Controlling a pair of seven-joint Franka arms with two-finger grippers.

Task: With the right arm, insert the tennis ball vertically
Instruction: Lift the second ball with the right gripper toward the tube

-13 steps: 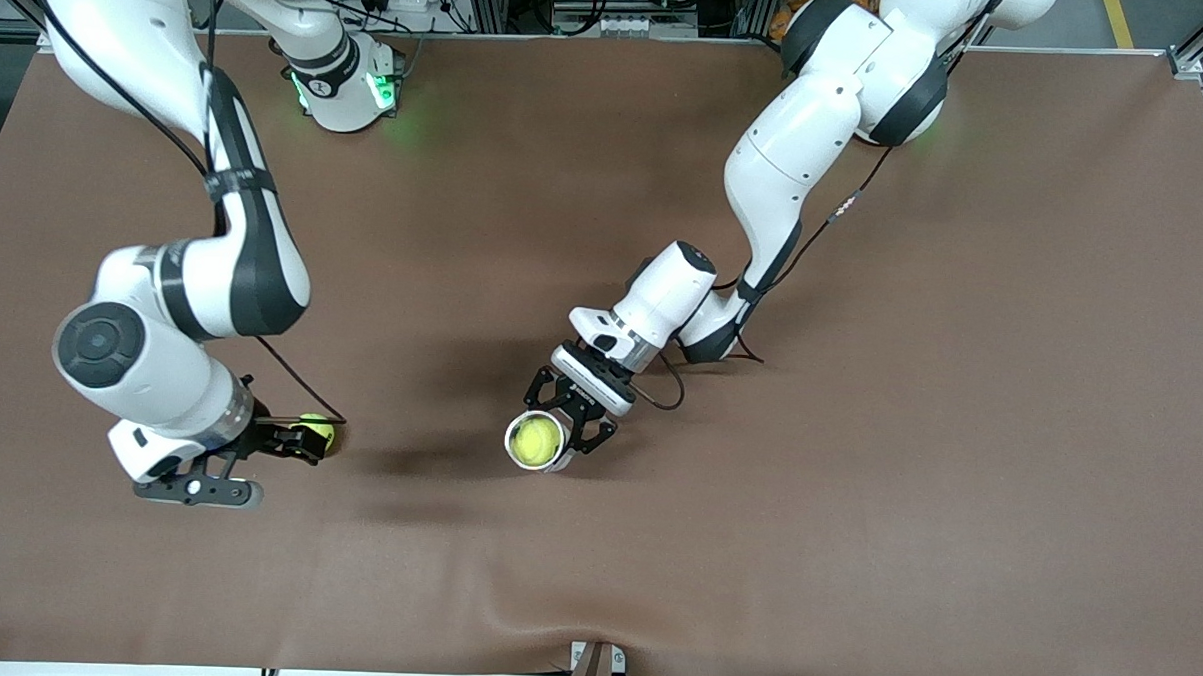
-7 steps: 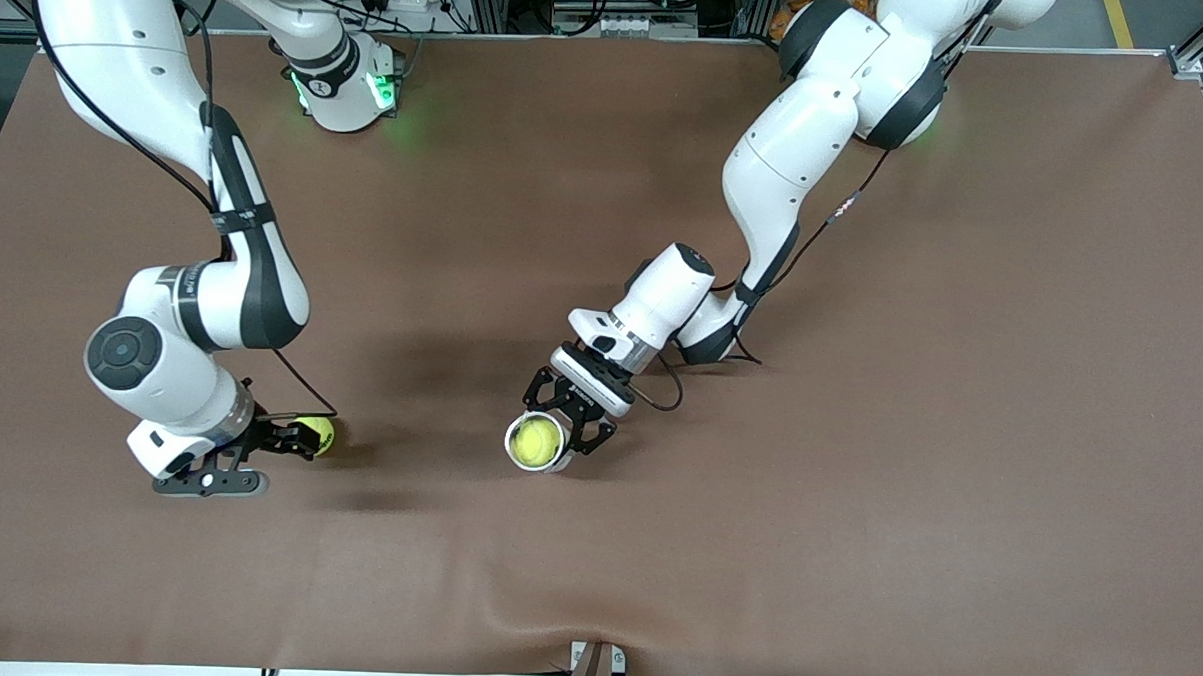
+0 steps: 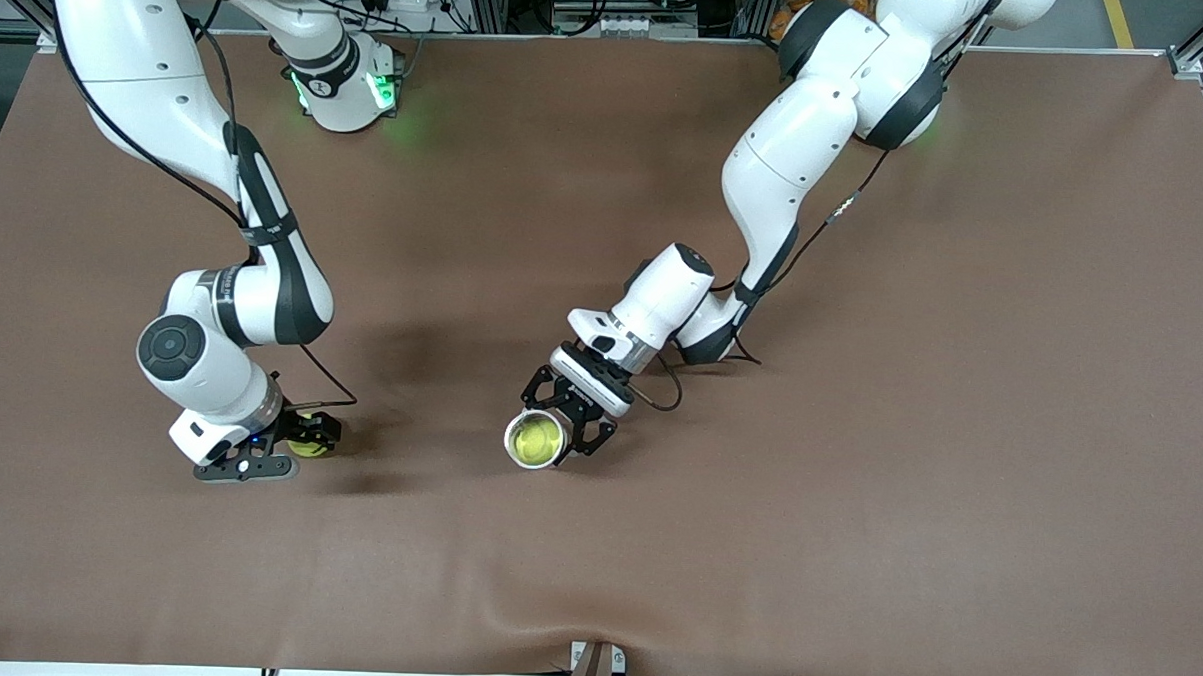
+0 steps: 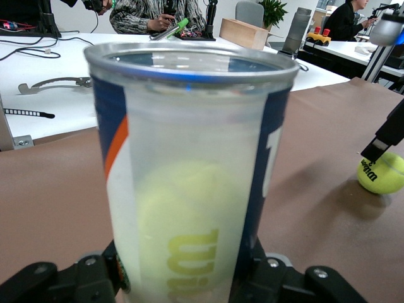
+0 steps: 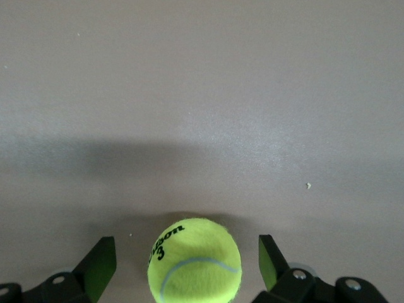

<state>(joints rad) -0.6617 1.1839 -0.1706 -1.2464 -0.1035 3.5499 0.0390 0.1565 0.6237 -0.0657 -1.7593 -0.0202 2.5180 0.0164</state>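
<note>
Change since the earlier frames: the right arm has come down, lowering the right gripper [image 3: 303,438] toward the loose yellow-green felt tennis ball [image 3: 310,442]. The ball itself has not shifted on the brown table mat [image 3: 856,487]. The left arm is still, but the ball in its can has sunk deeper and the left fingers have opened a little.

Item 1. Clear plastic tennis-ball can with blue and orange label [image 3: 537,441], upright, open mouth upward. Contents: one yellow-green tennis ball [image 4: 189,233] low inside (lettering shows through the wall in the left wrist view). Held by the left gripper [image 3: 569,422], its black fingers [image 3: 598,440] closed against the can's wall near its base.

Item 2. Loose tennis ball [image 5: 194,260], marked "3", resting on the mat toward the right arm's end of the table from the can and well apart from it. It also shows past the can in the left wrist view [image 4: 380,173].

Item 3. Right gripper [image 5: 187,265], fingers [image 5: 100,265] spread wide on either side of the loose ball, gaps showing between pads and felt; not gripping.
</note>
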